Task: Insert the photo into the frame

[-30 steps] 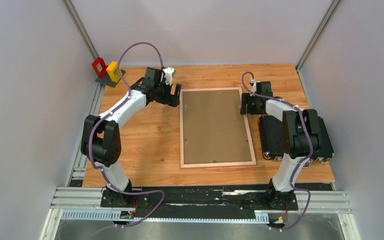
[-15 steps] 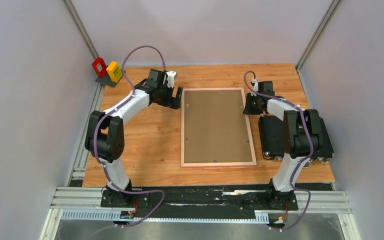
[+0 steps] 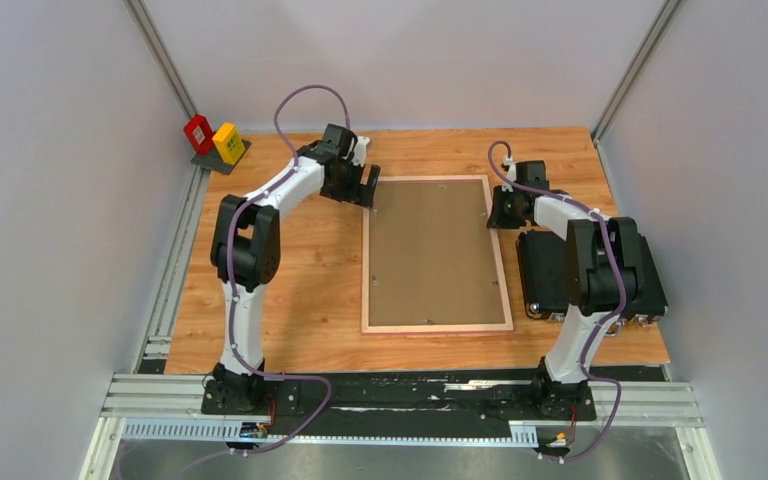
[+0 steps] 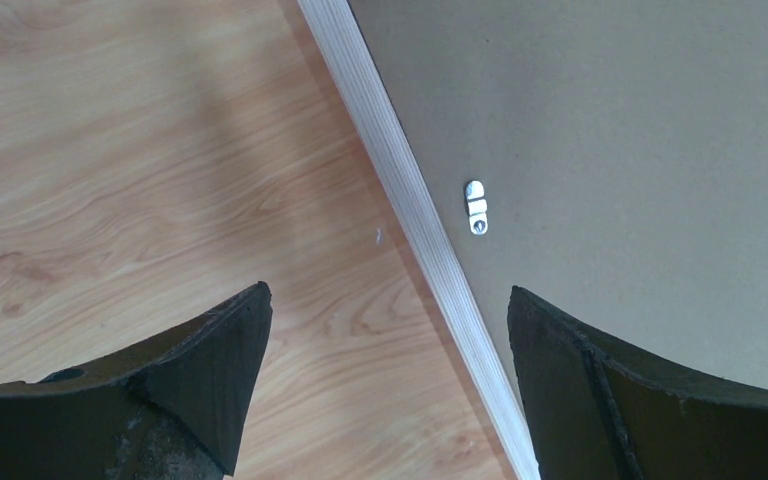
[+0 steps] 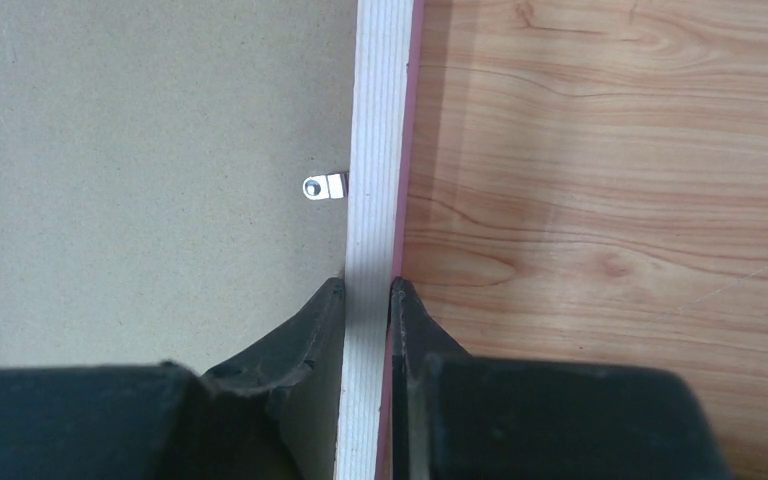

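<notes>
The frame (image 5: 370, 200) shows a pale, finely ribbed wood back with a pink outer edge. Backing board (image 3: 430, 250): plain dull brown. Clip (image 4: 476, 207): silver. Worktop (image 3: 300, 290): orange-brown wood grain. Case (image 3: 543, 270): black. One red box (image 3: 198, 133), one yellow box (image 3: 226, 142). Arms (image 3: 280, 190): white and black; cables (image 3: 310, 88): purple. Left end effector (image 4: 388, 300) and right end effector (image 5: 367, 285): black.

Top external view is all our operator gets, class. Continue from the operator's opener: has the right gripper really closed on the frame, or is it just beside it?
Observer: Closed. The right wrist view shows the right gripper pinching the frame by its light wood rail, one finger on the backing board side, one on the table side.
Operator: And the left gripper?
Observer: The left gripper is open wide, its fingers either side of the opposite rail, well apart from it.
Operator: Any fasteners?
Observer: A small metal tab reaches from the rail onto the board.
</notes>
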You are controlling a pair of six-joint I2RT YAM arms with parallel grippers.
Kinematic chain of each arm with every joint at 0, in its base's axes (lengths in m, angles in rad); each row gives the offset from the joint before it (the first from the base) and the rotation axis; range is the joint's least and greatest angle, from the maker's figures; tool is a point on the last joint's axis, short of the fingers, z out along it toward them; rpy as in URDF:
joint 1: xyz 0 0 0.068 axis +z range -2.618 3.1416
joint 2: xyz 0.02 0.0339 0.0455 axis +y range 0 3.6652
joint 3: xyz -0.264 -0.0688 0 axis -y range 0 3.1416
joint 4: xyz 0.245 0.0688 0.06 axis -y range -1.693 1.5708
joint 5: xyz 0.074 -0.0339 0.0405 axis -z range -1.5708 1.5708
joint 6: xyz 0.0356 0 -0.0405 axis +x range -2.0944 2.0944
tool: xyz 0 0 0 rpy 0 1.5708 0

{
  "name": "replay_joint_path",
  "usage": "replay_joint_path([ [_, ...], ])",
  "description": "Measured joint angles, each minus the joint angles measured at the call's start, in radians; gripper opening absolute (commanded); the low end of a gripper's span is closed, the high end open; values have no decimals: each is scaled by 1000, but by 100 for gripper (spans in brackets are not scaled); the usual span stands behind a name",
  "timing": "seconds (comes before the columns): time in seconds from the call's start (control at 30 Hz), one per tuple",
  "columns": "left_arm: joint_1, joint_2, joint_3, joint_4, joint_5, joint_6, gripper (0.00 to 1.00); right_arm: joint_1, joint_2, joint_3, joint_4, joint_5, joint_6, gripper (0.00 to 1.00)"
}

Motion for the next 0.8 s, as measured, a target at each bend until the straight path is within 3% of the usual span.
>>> replay_joint_path([
  [0.37,-37,167,154,-103,-39,-41,82,-2,2,3,-4,-5,0,0],
  [0.8,-51,227,232,-123,-55,-92,66,-10,4,4,-5,-27,0,0],
])
